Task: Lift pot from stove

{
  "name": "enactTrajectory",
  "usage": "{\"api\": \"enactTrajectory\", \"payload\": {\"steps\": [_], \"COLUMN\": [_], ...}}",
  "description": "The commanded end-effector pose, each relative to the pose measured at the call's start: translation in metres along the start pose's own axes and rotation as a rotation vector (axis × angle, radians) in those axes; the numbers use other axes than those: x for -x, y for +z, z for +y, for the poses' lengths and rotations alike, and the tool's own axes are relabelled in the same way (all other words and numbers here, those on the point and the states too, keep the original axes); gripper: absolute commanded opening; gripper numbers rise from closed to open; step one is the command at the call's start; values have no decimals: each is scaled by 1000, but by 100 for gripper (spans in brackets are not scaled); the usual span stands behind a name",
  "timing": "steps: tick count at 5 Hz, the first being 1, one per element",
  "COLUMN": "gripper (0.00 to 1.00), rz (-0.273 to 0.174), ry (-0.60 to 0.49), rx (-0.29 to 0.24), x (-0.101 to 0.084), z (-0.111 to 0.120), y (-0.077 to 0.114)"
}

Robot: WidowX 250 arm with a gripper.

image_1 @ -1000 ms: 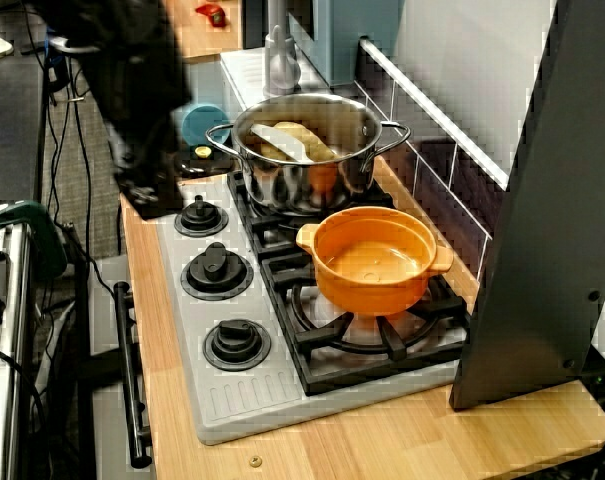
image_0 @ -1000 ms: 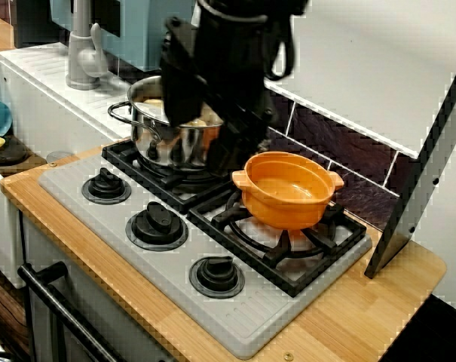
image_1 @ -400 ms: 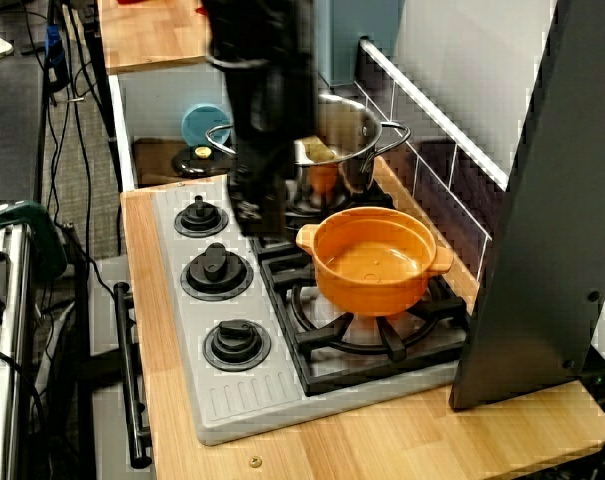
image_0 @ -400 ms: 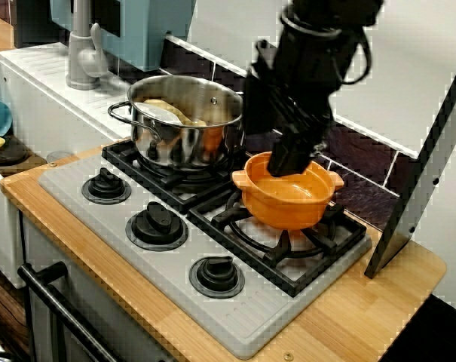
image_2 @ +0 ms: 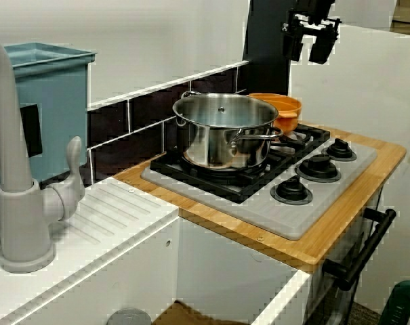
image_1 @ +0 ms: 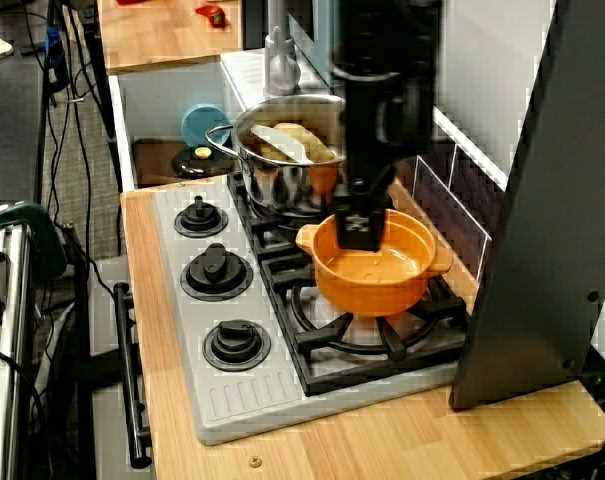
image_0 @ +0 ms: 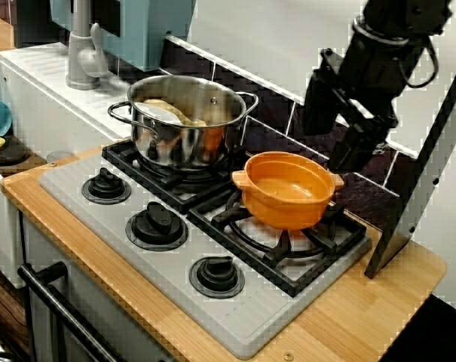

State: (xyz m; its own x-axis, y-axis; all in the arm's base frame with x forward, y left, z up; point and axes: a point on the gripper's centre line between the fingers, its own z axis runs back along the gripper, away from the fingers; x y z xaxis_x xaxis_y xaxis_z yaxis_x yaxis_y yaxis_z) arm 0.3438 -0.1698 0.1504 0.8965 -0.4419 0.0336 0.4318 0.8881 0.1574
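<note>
The orange pot (image_0: pixel 289 189) sat empty on the right-hand burner grate (image_0: pixel 276 235) of the grey stove (image_0: pixel 175 256), its two stubby handles pointing out to either side. Behind it, on the other grate, stood a larger steel pot (image_0: pixel 184 122) with loop handles and some pale items inside; the two pots were close together but not touching. The black gripper (image_2: pixel 311 45) hung in the air above the orange pot, clear of its rim and holding nothing. In the side view its two fingers (image_2: pixel 324 49) pointed down with a plain gap between them, so the jaws stood apart. From the front view the gripper appeared over the far right edge of the orange pot, near the dark tiled backsplash (image_0: pixel 288 128). Three round black knobs (image_0: pixel 157 224) ran along the front of the stove, which was set into a light wooden counter (image_0: pixel 363 317). A dark slanted panel (image_0: pixel 423 166) leaned at the right end of the counter, and a grey faucet (image_2: pixel 15 196) stood beside the white sink surround (image_2: pixel 103 230).
</note>
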Motion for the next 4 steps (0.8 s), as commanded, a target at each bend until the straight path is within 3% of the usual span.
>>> {"api": "enactTrajectory", "payload": {"steps": [1, 4], "gripper": [100, 100], "rz": [-74, -70], "ry": [-27, -28], "rx": [-35, 4], "x": [-12, 13], "z": [10, -3], "y": [4, -14]}}
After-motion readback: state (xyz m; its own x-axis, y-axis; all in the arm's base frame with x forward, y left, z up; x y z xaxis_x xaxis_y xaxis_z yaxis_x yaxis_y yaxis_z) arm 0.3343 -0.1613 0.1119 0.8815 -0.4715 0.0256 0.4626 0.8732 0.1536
